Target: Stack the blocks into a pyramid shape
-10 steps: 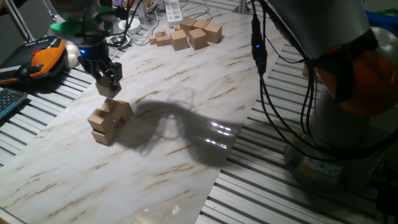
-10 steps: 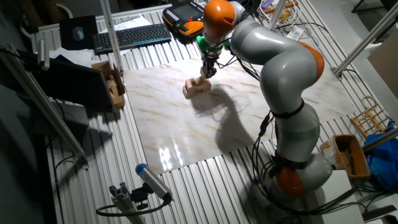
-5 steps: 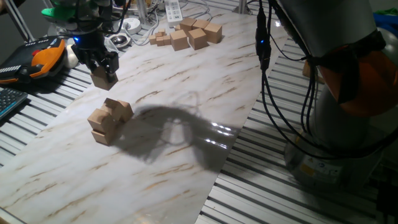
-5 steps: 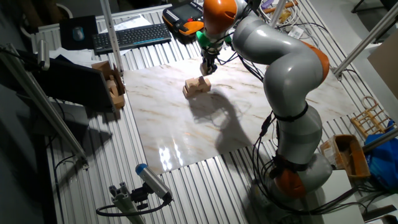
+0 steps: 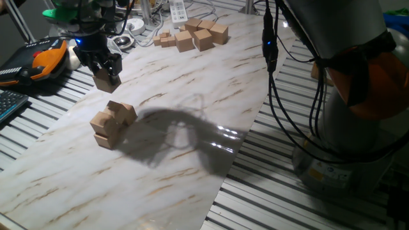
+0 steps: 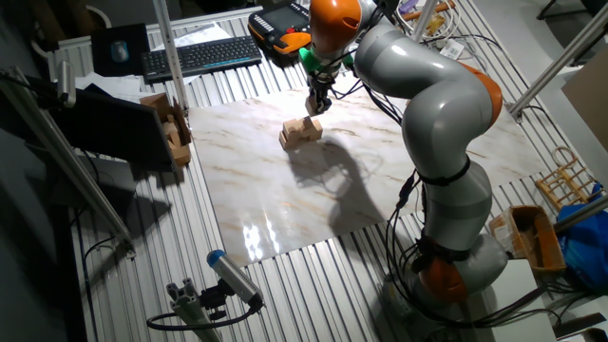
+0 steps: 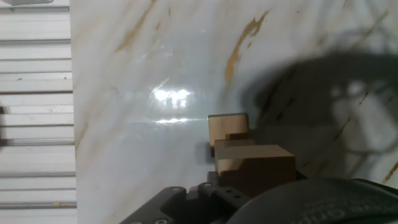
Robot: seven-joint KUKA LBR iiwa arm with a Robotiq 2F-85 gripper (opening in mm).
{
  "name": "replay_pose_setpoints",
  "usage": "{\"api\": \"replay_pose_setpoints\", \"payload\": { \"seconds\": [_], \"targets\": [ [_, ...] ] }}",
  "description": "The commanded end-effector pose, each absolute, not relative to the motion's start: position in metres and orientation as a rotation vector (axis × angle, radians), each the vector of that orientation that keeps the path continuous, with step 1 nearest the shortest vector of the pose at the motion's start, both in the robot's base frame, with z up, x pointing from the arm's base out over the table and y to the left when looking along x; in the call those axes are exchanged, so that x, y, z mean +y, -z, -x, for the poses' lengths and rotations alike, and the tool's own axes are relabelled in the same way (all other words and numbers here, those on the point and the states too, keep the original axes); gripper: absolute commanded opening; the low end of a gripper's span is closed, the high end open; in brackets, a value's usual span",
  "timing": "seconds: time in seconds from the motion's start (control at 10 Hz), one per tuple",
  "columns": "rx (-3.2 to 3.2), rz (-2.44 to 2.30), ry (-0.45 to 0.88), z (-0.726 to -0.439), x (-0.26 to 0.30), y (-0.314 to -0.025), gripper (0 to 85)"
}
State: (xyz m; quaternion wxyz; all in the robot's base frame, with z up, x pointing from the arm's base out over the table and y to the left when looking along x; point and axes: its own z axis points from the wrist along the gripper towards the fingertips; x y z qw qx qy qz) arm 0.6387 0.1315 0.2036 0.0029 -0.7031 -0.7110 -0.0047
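Note:
My gripper [image 5: 105, 75] is shut on one tan wooden block [image 5: 101, 82] and holds it in the air, up and to the back left of the heap. The heap [image 5: 112, 120] is a small stepped stack of tan cubes on the marble board, about two cubes tall. In the other fixed view the gripper [image 6: 315, 103] hangs just above and behind the heap [image 6: 301, 131]. In the hand view the held block [image 7: 255, 165] fills the lower middle, with the heap [image 7: 227, 126] below and beyond it.
Several loose wooden blocks [image 5: 193, 34] of mixed sizes lie at the board's far end. An orange-black device [image 5: 46, 56] and a keyboard [image 6: 200, 55] lie beyond the board's left edge. A wooden holder [image 6: 172, 130] stands on the slatted table. The arm's base [image 5: 358, 102] and cables stand at the right.
Since a second ago the gripper has risen and moved back left, away from the heap, with the block in it. It has stayed still over the last half second.

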Motion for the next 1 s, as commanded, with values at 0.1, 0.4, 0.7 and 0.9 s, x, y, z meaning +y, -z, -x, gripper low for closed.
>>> {"api": "replay_pose_setpoints", "payload": {
  "seconds": [0.1, 0.4, 0.7, 0.9],
  "targets": [
    [-2.229, 2.204, 0.016, -0.639, 0.132, -0.203, 0.0],
    [-2.237, 2.191, 0.014, -0.64, 0.128, -0.201, 0.0],
    [-2.303, 2.158, 0.019, -0.644, 0.101, -0.186, 0.0],
    [-2.325, 2.146, 0.027, -0.649, 0.084, -0.17, 0.0]
  ]
}}
